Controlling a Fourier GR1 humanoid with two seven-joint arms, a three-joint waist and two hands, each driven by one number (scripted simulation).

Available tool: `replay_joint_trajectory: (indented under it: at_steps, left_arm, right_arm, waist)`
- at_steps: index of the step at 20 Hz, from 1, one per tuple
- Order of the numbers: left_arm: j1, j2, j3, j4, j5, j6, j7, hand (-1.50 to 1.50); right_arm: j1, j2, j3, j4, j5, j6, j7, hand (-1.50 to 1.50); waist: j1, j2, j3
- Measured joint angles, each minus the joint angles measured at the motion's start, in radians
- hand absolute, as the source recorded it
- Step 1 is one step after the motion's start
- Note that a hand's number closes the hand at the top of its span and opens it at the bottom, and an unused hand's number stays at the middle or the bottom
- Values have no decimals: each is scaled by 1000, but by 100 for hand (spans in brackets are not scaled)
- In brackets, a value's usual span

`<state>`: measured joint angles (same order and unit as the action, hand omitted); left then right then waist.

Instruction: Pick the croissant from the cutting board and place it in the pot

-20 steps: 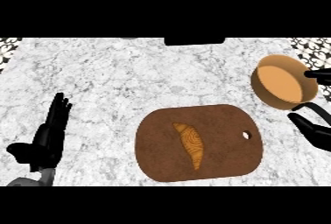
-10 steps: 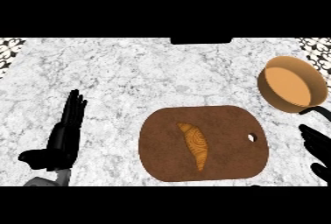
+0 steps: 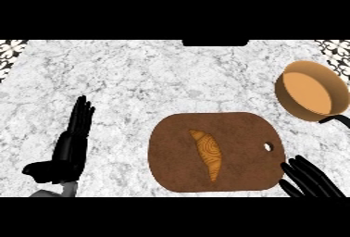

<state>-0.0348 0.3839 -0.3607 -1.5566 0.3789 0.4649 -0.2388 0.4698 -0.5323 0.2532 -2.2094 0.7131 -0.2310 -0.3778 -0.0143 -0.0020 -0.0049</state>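
copper-coloured and round, the pot is sitting on the grey marbled worktop at the far right of the head view, its orange-brown inside showing nothing in it, its black handle running off the right edge. brown wood is lying just below and to the left of it: the cutting board, rounded at the corners, with a small hole near its right side, its lower edge reaching almost to the bottom of the scene. the croissant is lying on the board near its middle, long and slanted, well apart from the pot. the right hand is showing at the lower right, just beside the board's right corner, its fingers straight and spread, holding nothing. the left hand is resting at the lower left, fingers straight and close together, pointing up the view, well apart from the board. bare marble is stretching wide across the top and between left hand and board.
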Motion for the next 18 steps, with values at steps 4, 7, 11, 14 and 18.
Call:
replay_joint_trajectory:
  at_steps: [4, 7, 11, 14, 18]
  left_arm:
    - [-19, -17, -10, 6, -11, -1, 11, 0]
    - [-32, -24, -9, 4, -19, -2, 26, 0]
    - [-35, -50, 1, 31, -35, -16, 7, 0]
    - [-19, -52, 2, 16, -45, -24, 15, 0]
    - [-21, -62, 24, 16, -58, -36, 30, 0]
  right_arm:
    - [-10, 36, 101, -35, 208, 86, 210, -150]
    - [-59, 102, 195, -24, 338, 159, 341, -150]
    - [-168, 218, 309, 40, 460, 254, 478, -150]
    - [-229, 283, 344, 116, 536, 304, 559, -150]
    - [-301, 341, 330, 197, 568, 364, 620, -150]
  waist:
    - [10, 2, 0]
    - [16, 3, 2]
    - [18, 3, 3]
    - [20, 2, 4]
    - [18, 2, 4]
